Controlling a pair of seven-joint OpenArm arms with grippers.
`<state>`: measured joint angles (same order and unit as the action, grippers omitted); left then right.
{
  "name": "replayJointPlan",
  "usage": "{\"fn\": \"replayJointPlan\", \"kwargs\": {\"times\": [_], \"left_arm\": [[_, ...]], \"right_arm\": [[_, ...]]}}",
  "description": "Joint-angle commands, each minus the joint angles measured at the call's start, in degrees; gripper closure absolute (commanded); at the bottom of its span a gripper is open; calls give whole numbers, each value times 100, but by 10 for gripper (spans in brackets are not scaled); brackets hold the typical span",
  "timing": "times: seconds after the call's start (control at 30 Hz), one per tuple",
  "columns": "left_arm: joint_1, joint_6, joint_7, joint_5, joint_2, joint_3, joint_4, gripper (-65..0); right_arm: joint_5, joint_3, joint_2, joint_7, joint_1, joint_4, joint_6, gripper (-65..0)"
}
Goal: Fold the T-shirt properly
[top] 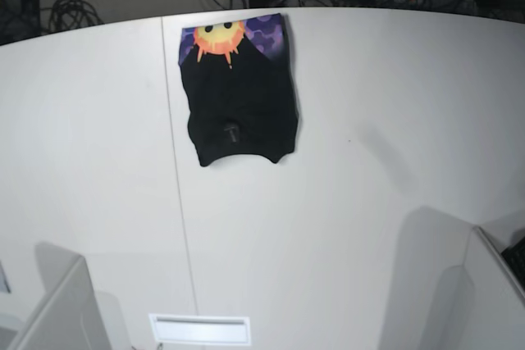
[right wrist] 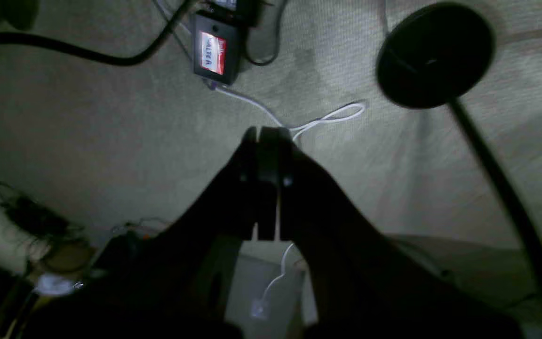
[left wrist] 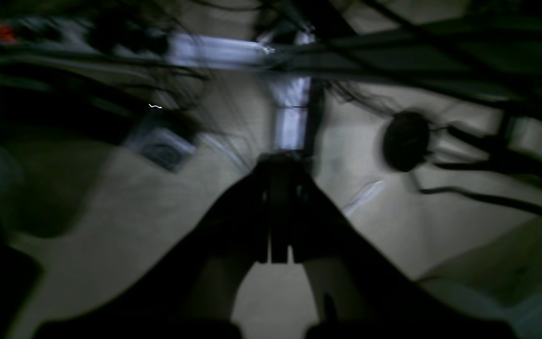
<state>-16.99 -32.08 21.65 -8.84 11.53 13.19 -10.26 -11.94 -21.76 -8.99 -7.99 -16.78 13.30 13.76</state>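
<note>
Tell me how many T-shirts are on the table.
1. The T-shirt lies folded near the table's far edge, left of centre in the base view, sun print showing at its far end.

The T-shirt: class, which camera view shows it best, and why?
The base view. There the whole T-shirt lies folded on the white table, its sun face print at the far end. Neither wrist view shows it; both look past shut grippers at floor and cables.

Black T-shirt [top: 240, 100], folded flat, sun print showing, far table edge
</note>
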Motion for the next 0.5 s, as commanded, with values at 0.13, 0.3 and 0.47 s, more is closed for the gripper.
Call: {"fn": "replayJointPlan", "kwargs": {"times": [0.13,0.3,0.47], "left_arm": [[737,469,-15,-966,65,-40,837,0],[913,812,-15,-1485,65,4,1026,0],[895,821,28,-1485,47,4,1026,0]], "right_arm": [[-23,0,139,-173,179,-323,0,0],[-23,0,121,-181,214,-323,0,0],[-23,0,139,-181,223,-323,0,0]]}}
